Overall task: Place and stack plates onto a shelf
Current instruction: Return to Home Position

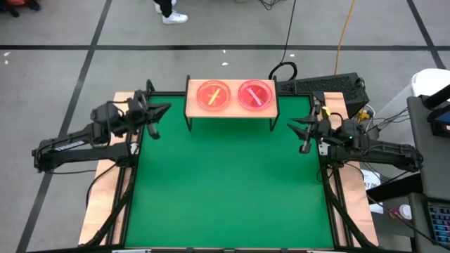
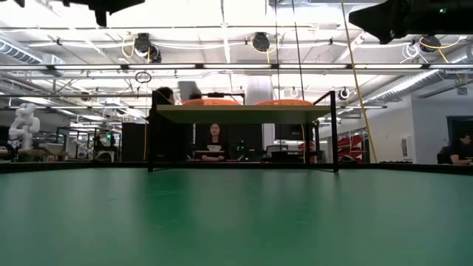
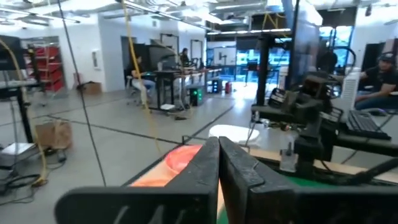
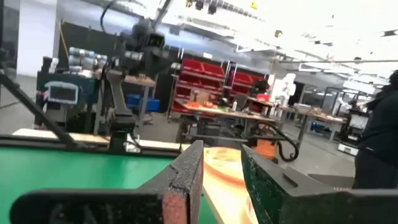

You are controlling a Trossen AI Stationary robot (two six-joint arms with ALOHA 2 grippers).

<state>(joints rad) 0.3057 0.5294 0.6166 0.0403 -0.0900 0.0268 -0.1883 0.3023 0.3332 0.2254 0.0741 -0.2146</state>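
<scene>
The light-wood shelf [image 1: 193,105] [image 2: 244,112] stands on black legs at the table's far edge. Two stacks of plates rest on it: an orange one with a yellow stripe [image 1: 214,95] on the left and a pink one with a pink stripe [image 1: 255,95] on the right. In the low view only their orange rims [image 2: 214,102] show above the board. My left gripper [image 1: 163,109] [image 3: 219,146] hangs shut over the table's left edge, left of the shelf. My right gripper [image 1: 294,126] [image 4: 221,154] is open over the right edge, right of the shelf. Neither gripper touches anything.
The green table surface [image 1: 225,183] spreads in front of the shelf, framed by a black border [image 1: 105,197]. A black case [image 1: 330,86] and cables lie beyond the far right corner. A person's feet [image 1: 172,15] show on the floor beyond the table, and people sit in the room behind [image 2: 214,140].
</scene>
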